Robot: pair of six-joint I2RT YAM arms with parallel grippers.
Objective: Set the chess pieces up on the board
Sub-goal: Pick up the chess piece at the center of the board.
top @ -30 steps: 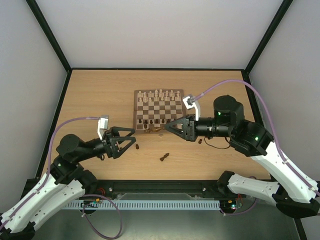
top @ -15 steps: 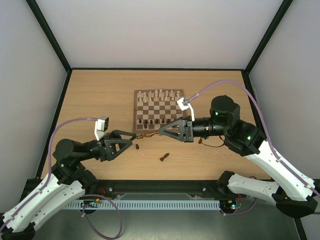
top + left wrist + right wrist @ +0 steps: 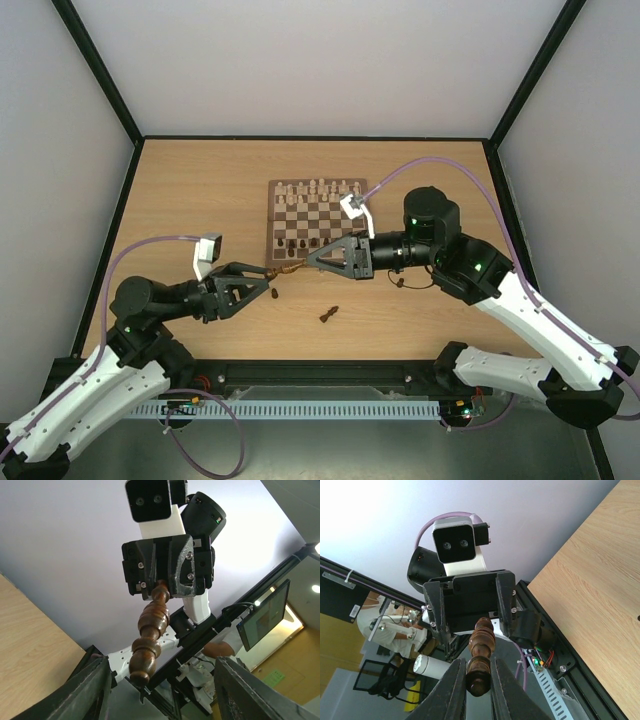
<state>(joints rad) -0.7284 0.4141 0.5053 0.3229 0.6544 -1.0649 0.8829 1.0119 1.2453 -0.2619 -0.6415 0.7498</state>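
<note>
Chessman (image 3: pixel 288 268) was held level in the air beside the board's (image 3: pixel 271 220) near edge, clamped by the right gripper (image 3: pixel 312 260), the left gripper's (image 3: pixel 262 273) jaws apart around its other end. It could be dropped if released before the left was shut.

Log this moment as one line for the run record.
step: hand-off | right gripper: shut on dark chess piece | left gripper: open, straddling that piece, no grip yet

Dark chess piece (image 3: pixel 288 268) horizontal, aloft beside the board (image 3: pixel 316 220) (near-left corner), cream pieces (image 3: pixel 318 187) ranked far
</note>
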